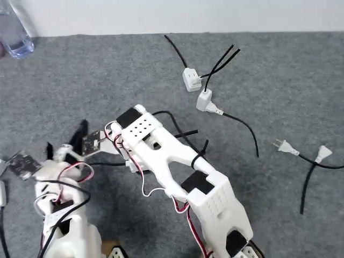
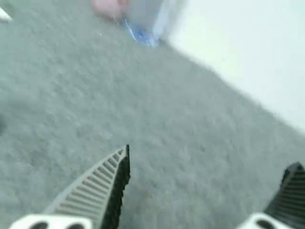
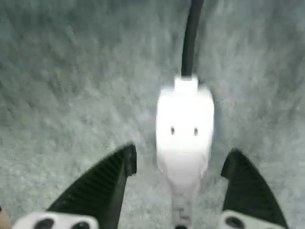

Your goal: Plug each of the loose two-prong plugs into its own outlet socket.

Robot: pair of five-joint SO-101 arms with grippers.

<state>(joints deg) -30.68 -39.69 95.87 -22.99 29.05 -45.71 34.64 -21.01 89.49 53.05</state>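
My right gripper (image 3: pixel 181 155) is open and hangs low over a white socket block (image 3: pixel 185 126) on the grey carpet. The block lies between the fingers, has two small holes on its face, and a black cord (image 3: pixel 190 38) leaves its far end. In the high view the right arm (image 1: pixel 161 145) covers that spot. A white outlet socket (image 1: pixel 191 79) and a white block with a plug in it (image 1: pixel 206 100) lie at the back. A loose two-prong plug (image 1: pixel 285 147) lies at the right, near another white piece (image 1: pixel 322 154). My left gripper (image 2: pixel 208 160) (image 1: pixel 64 142) is open over bare carpet.
A clear plastic bottle (image 1: pixel 13 32) (image 2: pixel 143 19) stands at the back left corner by the white wall. Black cords (image 1: pixel 242 126) trail across the carpet between the sockets and the right side. Open carpet lies in the back left area.
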